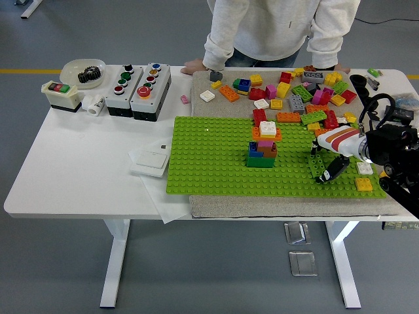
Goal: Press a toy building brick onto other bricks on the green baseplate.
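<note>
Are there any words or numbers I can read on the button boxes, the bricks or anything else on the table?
No text is readable anywhere in this view.
Button boxes: only coloured buttons show; any labels are too small to read.
Switch box with a red and a green button: no legible marking.
White card beside the green baseplate: a tiny dark mark, too small to read.
Loose bricks: no print visible.
</note>
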